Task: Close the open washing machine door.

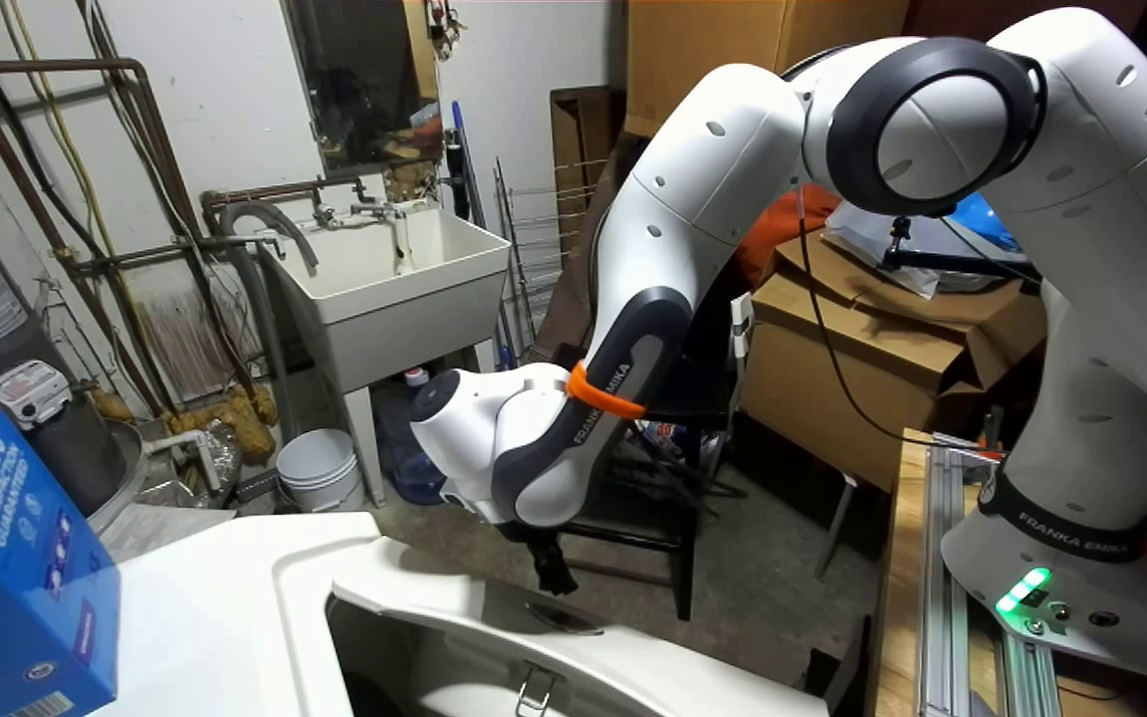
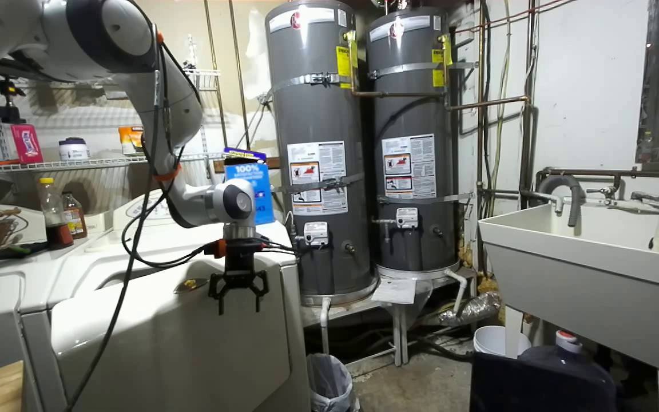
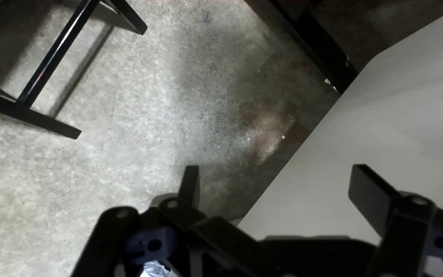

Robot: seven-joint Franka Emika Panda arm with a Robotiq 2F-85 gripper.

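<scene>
The washing machine door [image 1: 494, 597] is a large white panel with rounded corners. It stands partly open, tilted out from the white washing machine [image 1: 205, 617], with a dark gap and a metal latch loop between them. In an exterior view, its broad outer face [image 2: 175, 343] shows in front of the machine body [image 2: 295, 309]. My gripper [image 2: 239, 303] points down on the outer side of the door, near its upper edge; it also shows in an exterior view [image 1: 556, 578]. In the wrist view, the fingers [image 3: 275, 173] are apart with nothing between them, and a pale panel [image 3: 321, 184] fills the right side. Contact cannot be told.
A blue box [image 1: 26, 568] stands on the machine top. A white utility sink [image 1: 414, 339] and white buckets [image 1: 320, 468] are behind. Black chair legs [image 3: 48, 65] stand on the concrete floor. Cables hang along the arm. A lined bin [image 2: 329, 383] is beside the machine.
</scene>
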